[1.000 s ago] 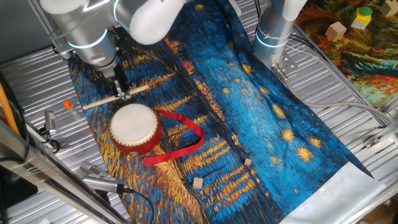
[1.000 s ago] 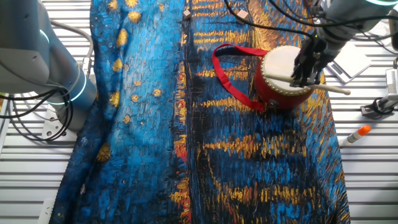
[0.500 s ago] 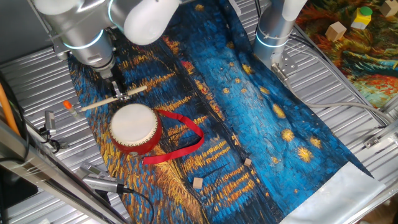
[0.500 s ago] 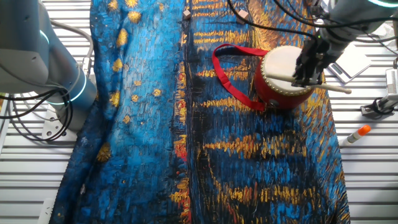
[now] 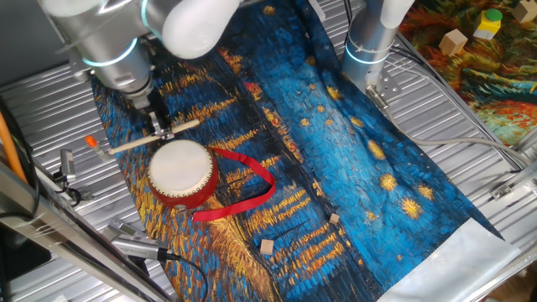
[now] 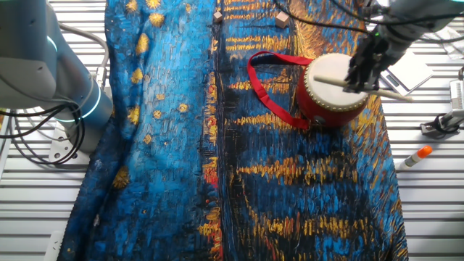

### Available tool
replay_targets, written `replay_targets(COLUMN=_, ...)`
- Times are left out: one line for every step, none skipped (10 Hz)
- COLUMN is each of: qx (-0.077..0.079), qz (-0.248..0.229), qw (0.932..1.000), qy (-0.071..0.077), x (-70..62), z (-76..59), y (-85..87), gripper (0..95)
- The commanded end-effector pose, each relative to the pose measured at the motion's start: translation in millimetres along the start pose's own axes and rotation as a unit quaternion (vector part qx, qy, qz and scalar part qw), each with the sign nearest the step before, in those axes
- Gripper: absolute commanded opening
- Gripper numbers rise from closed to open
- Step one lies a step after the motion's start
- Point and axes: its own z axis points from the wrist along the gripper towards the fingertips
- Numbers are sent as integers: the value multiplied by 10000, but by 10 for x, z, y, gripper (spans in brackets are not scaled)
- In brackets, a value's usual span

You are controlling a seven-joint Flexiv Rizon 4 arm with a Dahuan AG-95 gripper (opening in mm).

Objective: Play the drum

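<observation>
Gripper [image 5: 158, 127], jaws closed on the thin wooden stick [image 5: 149, 137], holds it near mid-length, roughly level. Stick long axis runs across only a small part of the table. The drum [image 5: 182, 173] stands upright on the painted cloth [image 5: 352, 168], just beside and below the stick; in the other fixed view the stick [image 6: 362, 88] crosses over the skin. Judgement: the strike requires a downward tilt toward the drum. Skin: flat, cream, round. Shell: red. Ribbon [image 5: 252, 189]: limp, looped alongside.

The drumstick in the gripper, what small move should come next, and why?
Probably a short downward swing. The gripper holds the drumstick raised beside the drum, and in the other fixed view its free end crosses above the cream skin, so lowering it should strike.
</observation>
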Motion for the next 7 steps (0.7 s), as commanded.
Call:
replay_targets(qx=9, qz=47, qw=9999, qy=-91, x=-27, z=31, y=98, gripper=0)
replay_targets(qx=14, qz=93, qw=9999, qy=-119, x=-51, z=63, y=146, gripper=0)
replay_targets(qx=39, qz=117, qw=9998, qy=-137, x=-65, z=82, y=170, gripper=0)
replay_targets(qx=43, qz=111, qw=9998, qy=-152, x=-68, z=86, y=174, gripper=0)
replay_targets(qx=56, qz=100, qw=9998, qy=-155, x=-67, z=86, y=172, gripper=0)
replay_targets(qx=51, qz=69, qw=9998, qy=-163, x=-67, z=87, y=172, gripper=0)
replay_targets(qx=49, qz=54, qw=9998, qy=-166, x=-67, z=87, y=172, gripper=0)
